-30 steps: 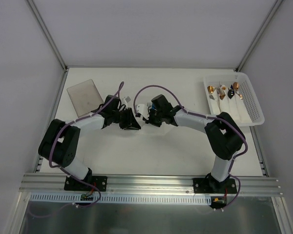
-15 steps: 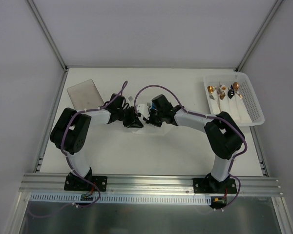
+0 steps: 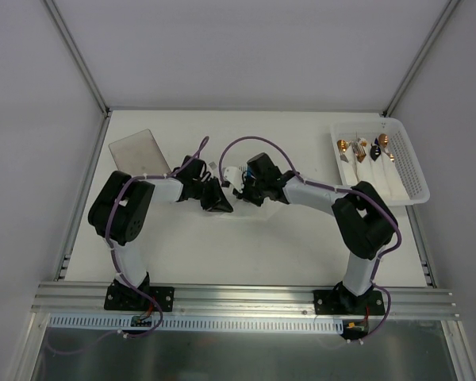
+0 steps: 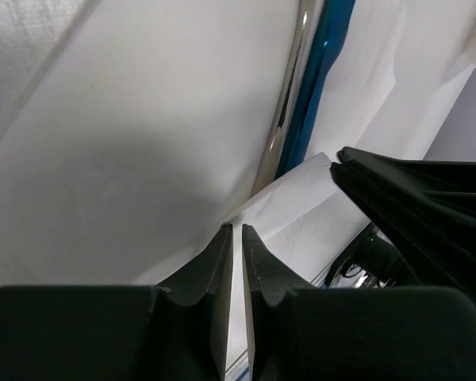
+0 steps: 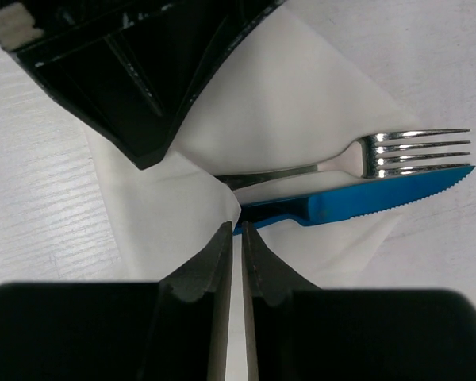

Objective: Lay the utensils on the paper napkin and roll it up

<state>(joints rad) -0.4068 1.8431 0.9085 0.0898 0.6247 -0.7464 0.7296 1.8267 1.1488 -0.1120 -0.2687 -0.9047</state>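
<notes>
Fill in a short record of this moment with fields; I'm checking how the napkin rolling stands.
napkin: paper napkin at table centre, partly folded
utensils: fork and blue knife side by side on it
left gripper: at the napkin, fingers nearly together, grip unclear
right gripper: at the handle ends, fingers nearly together, grip unclear
basket: far right, holds white rolls with cutlery ends
roll: not yet formed

Fork [image 5: 397,151] and knife [image 5: 365,208] side by side on paper napkin [image 5: 301,103], middle of table [image 3: 262,246]. Basket [image 3: 416,171] holding rolls [image 3: 377,171], far right corner. Flat sheet [image 3: 139,156], far left corner.
</notes>
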